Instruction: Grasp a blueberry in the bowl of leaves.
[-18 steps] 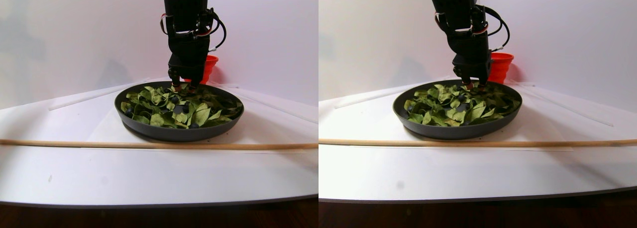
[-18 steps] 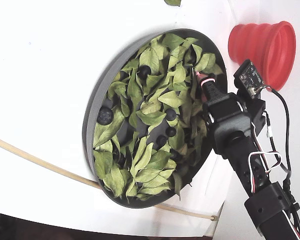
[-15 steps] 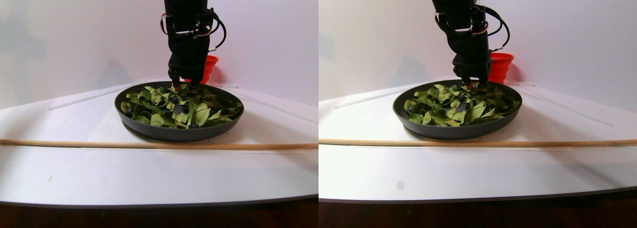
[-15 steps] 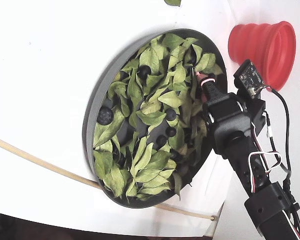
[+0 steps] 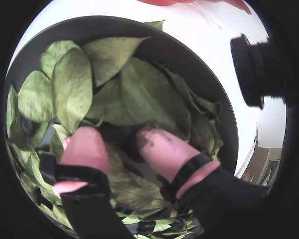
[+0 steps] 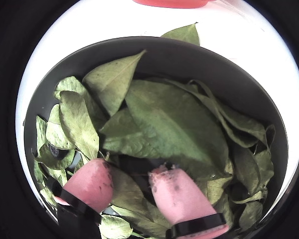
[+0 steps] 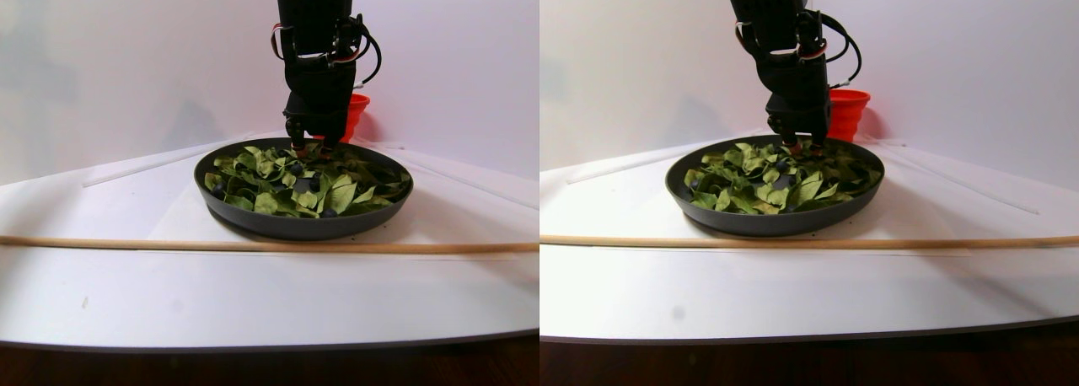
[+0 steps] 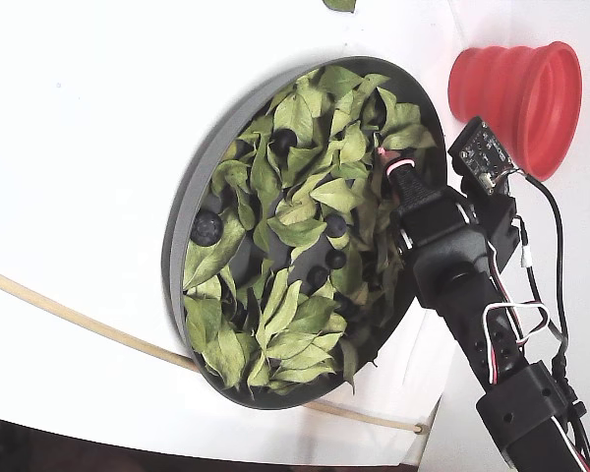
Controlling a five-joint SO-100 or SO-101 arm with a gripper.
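The dark grey bowl [image 8: 192,197] is full of green leaves [image 8: 295,231], with several dark blueberries [image 8: 336,226] among them. It also shows in both wrist views [image 5: 199,64] [image 6: 214,64] and in the stereo pair view [image 7: 303,226]. My gripper [image 5: 117,134] [image 6: 131,168] is open, its pink fingertips [image 5: 164,149] pushed down into the leaves [image 6: 174,119] near the bowl's right rim in the fixed view [image 8: 393,165]. Only a leaf and dark shadow lie between the fingers. One blueberry [image 6: 54,149] peeks out left of the left finger. I cannot tell whether a berry sits by the right finger.
A red ribbed cup [image 8: 516,88] stands just beyond the bowl, behind the arm in the stereo pair view [image 7: 356,112]. A thin wooden stick [image 7: 253,245] lies across the white table in front of the bowl. One loose leaf [image 6: 184,34] lies outside the rim.
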